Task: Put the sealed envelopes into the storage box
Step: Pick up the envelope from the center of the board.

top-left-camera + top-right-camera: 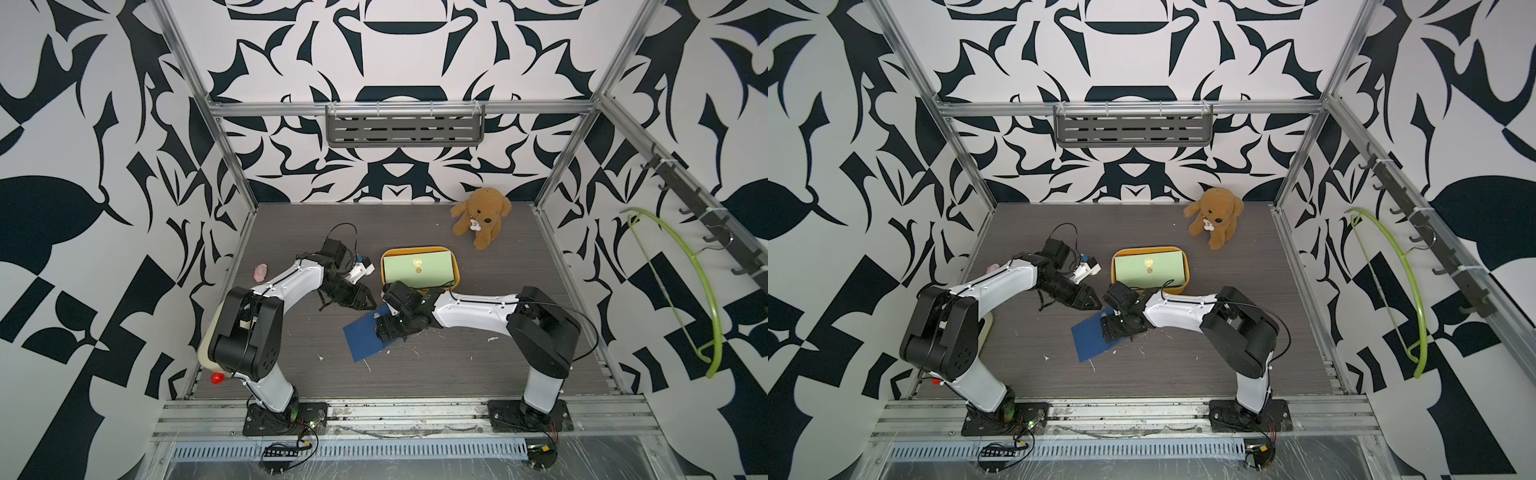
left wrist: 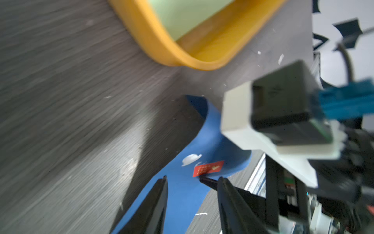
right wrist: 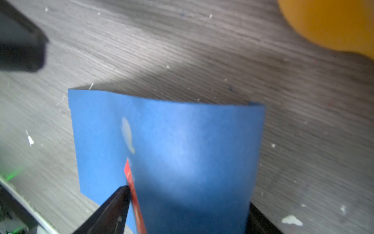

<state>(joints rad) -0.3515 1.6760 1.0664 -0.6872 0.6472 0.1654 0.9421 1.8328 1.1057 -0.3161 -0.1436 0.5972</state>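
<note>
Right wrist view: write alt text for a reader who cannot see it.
A blue envelope with a red sticker seal bows between the two black fingers of the right tool, over a grey wood-grain table. A corner of the yellow storage box shows at the frame's edge.

Your left end effector (image 2: 192,179) hangs low, jaws parted and empty; your right end effector (image 3: 188,200), wrist pitched down, closes on the navy envelope (image 3: 182,131) bowed between its fingers.
</note>
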